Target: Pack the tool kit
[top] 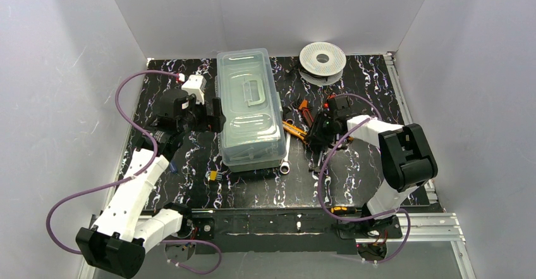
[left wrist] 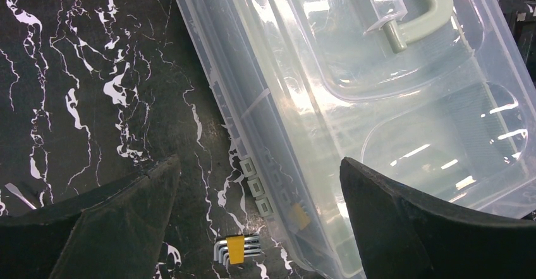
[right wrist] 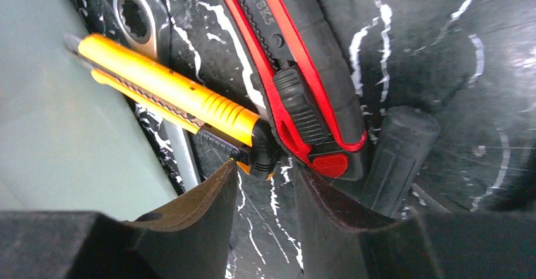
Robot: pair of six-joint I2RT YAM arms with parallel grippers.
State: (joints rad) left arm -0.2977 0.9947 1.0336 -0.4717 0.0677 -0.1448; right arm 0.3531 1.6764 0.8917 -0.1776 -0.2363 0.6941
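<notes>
The pale green toolbox (top: 249, 108) (left wrist: 354, 70) stands mid-table with its translucent lid down and its handle (left wrist: 423, 19) flat. My left gripper (top: 213, 114) (left wrist: 259, 162) is open wide, straddling the box's left edge without touching it. To the right of the box lie a yellow knife (top: 294, 129) (right wrist: 164, 89), a red and black utility knife and a wrench (top: 286, 159) (right wrist: 136, 19). My right gripper (top: 314, 130) (right wrist: 267, 168) is narrowed on the knife's black butt end. One fingertip touches the knife, the other is at the red knife's end.
A set of hex keys with a yellow clip (top: 212, 176) (left wrist: 237, 248) lies by the box's near left corner. A dark grey tool handle (right wrist: 401, 146) lies beside the red knife. A round white spool (top: 322, 57) sits at the back right. The box's wall (right wrist: 57, 133) is close to my right gripper.
</notes>
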